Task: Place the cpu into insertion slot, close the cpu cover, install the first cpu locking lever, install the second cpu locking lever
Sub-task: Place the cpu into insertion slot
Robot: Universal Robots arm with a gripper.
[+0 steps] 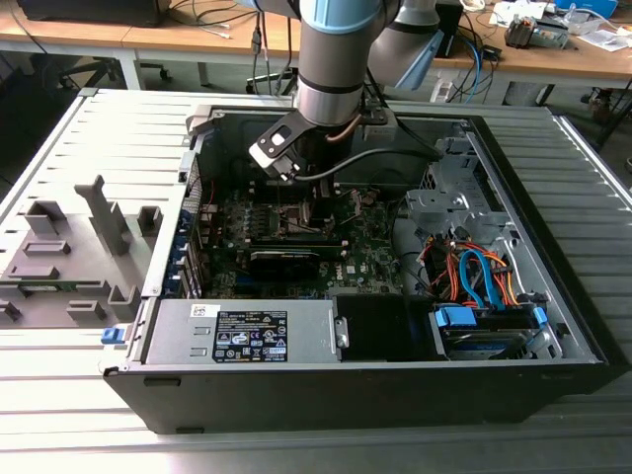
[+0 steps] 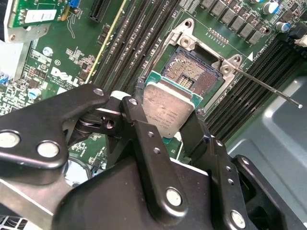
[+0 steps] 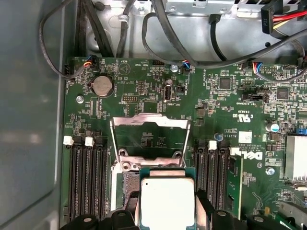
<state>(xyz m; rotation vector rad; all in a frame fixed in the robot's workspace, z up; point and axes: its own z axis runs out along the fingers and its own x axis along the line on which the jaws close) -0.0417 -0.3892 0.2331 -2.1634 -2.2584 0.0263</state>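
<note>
My gripper (image 2: 165, 115) is shut on the cpu (image 2: 169, 111), a small square chip with a silver-grey top and green edge, held by two opposite sides between the black fingers (image 2: 138, 125). The chip hangs tilted just above the near edge of the insertion slot (image 2: 192, 72), whose dark pin field lies uncovered. In the first wrist view the cpu (image 3: 167, 201) sits between the gripper (image 3: 167, 210) fingers, half covering the insertion slot (image 3: 125, 184). Beyond it, the cpu cover (image 3: 148, 121) stands flipped open. A thin locking lever (image 2: 268, 91) sticks out free beside the socket. In the exterior view the gripper (image 1: 301, 196) reaches down into the case.
Black memory slots (image 3: 86, 177) flank the socket on both sides. A black graphics card (image 1: 286, 259) lies nearer the case front. Loose cables (image 3: 158, 33) run along the case wall. A power supply (image 1: 247, 331) and a drive bay with coloured wires (image 1: 474, 276) fill the case front.
</note>
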